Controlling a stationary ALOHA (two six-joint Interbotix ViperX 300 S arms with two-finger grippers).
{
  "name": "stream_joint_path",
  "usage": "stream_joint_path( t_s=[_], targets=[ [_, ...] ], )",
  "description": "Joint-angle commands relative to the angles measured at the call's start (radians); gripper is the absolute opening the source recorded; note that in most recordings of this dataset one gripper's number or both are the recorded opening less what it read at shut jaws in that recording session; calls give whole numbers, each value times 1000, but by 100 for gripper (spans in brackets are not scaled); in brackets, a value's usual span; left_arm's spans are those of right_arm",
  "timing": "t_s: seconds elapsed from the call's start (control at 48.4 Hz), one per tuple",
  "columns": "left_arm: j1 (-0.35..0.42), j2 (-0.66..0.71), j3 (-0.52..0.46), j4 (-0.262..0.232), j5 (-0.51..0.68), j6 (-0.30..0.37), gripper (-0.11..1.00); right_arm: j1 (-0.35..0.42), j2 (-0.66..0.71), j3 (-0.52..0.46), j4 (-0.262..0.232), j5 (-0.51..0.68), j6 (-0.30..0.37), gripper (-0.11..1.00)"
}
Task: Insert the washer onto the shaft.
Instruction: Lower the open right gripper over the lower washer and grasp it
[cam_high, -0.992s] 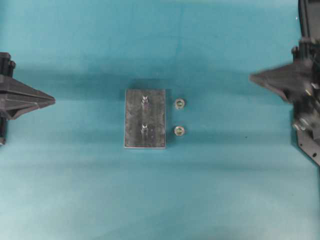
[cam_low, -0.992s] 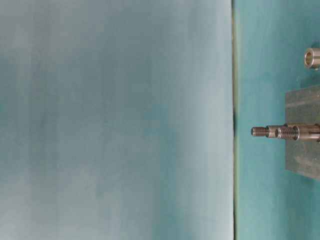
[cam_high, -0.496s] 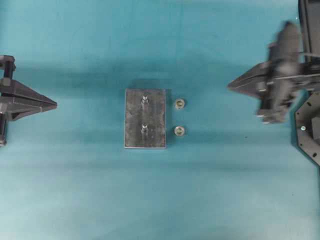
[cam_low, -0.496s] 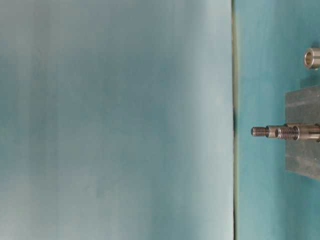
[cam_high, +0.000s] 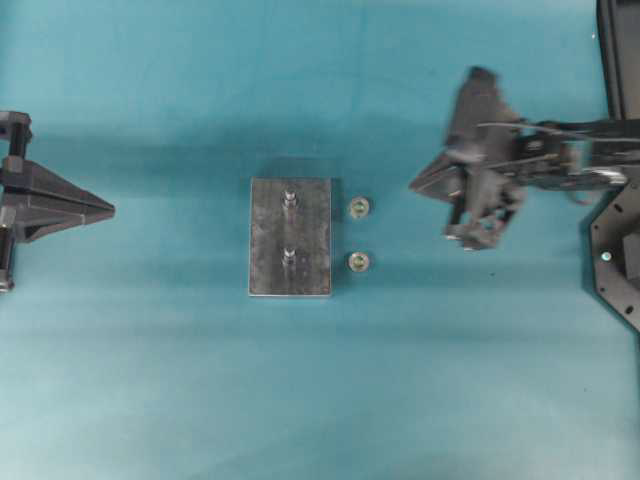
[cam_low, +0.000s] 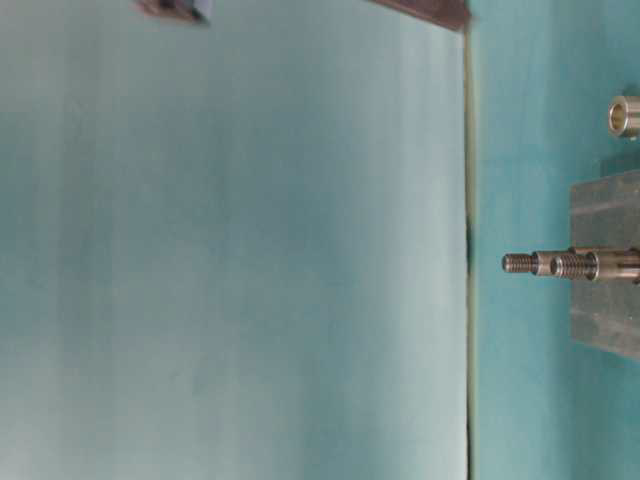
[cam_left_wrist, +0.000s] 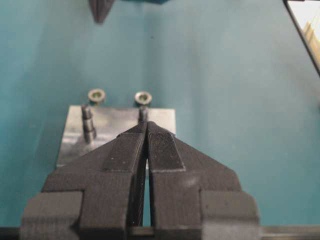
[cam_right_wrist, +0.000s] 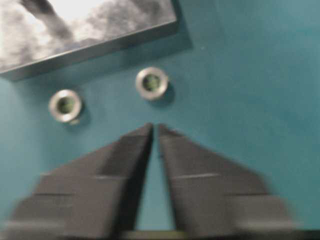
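Observation:
A grey metal block (cam_high: 290, 237) carries two upright threaded shafts (cam_high: 289, 198) (cam_high: 288, 256), side on in the table-level view (cam_low: 530, 263). Two small metal washers (cam_high: 360, 208) (cam_high: 359, 262) lie flat on the teal table just right of the block. My right gripper (cam_high: 415, 187) hangs right of the washers, its tip pointing at them. In the right wrist view this gripper (cam_right_wrist: 155, 126) has a narrow gap between its tips, with the nearer washer (cam_right_wrist: 152, 83) just ahead. My left gripper (cam_high: 108, 210) stays far left, shut (cam_left_wrist: 147, 124) and holding nothing.
The right arm's black base (cam_high: 618, 260) stands at the table's right edge. Bare teal table (cam_high: 300, 400) surrounds the block on every side. Dark arm parts (cam_low: 175, 8) show at the table-level picture's edge.
My right gripper has swung in from the right edge toward the washers, and its jaws have parted slightly. The left gripper has sunk and tilted slightly; the block and washers have not moved.

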Motion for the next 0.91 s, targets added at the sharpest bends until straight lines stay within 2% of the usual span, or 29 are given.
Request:
stream_joint_path(
  t_s=[0.0,0.103,0.207,0.31,0.558,0.888],
  targets=[
    [2,5,-11,2,-5,-2,0,3,74,-54,-2,-21,6,37],
    [2,2,-8,2,-3,-2,0,6,156,-98,-3,-15,3,69],
    [2,0,-5,2,-3,-3,0,8,229,-149,-9,-3,2,91],
    [2,0,-5,2,-3,-3,0,6,296,-204,-18,35,0,87],
    [2,-5,5,2,-5,-3,0,8,370,-287,-29,118,-3,87],
    [2,-29,21,0,-8,-3,0,14,428,-328,-29,141,2,86]
  ],
)
